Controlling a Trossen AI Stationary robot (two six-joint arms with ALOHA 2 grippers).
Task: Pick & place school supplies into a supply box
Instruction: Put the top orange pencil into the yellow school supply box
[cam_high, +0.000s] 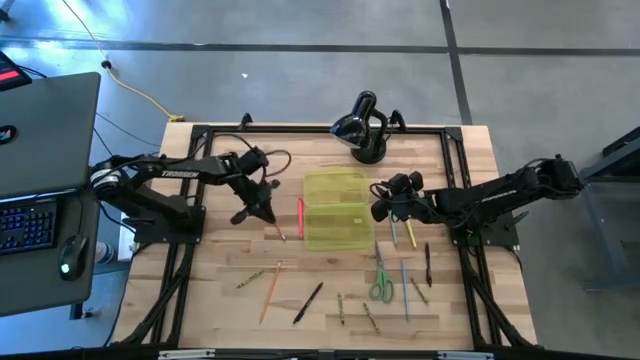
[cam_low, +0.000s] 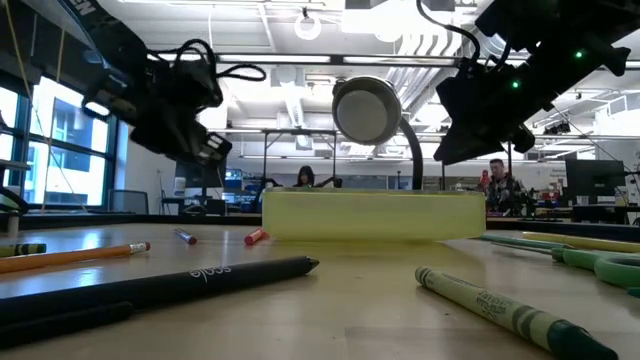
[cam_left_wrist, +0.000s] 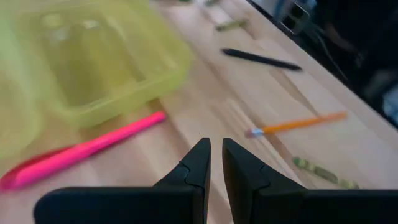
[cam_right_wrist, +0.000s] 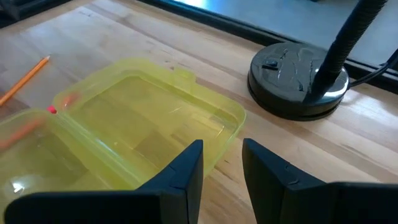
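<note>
The supply box (cam_high: 335, 210), translucent yellow-green, lies open and flat at the table's middle, also seen in the low view (cam_low: 370, 215). A pink pen (cam_left_wrist: 87, 152) lies on the wood along its left side (cam_high: 300, 218). My left gripper (cam_left_wrist: 216, 152) hovers left of the box (cam_high: 266, 212), slanting down over bare wood, open by a narrow gap with nothing between its fingers. My right gripper (cam_right_wrist: 222, 155) hangs above the box's right edge (cam_high: 381, 208), open and holding nothing. Pencils, pens and green-handled scissors (cam_high: 381, 280) lie scattered toward the near edge.
A black domed device on a bent stem (cam_high: 362, 125) stands behind the box. An orange pencil (cam_left_wrist: 298, 124) and a black pen (cam_high: 308, 302) lie near-left. Several pencils lie right of the box (cam_high: 408, 235). A green crayon (cam_low: 500, 310) lies close to the low camera.
</note>
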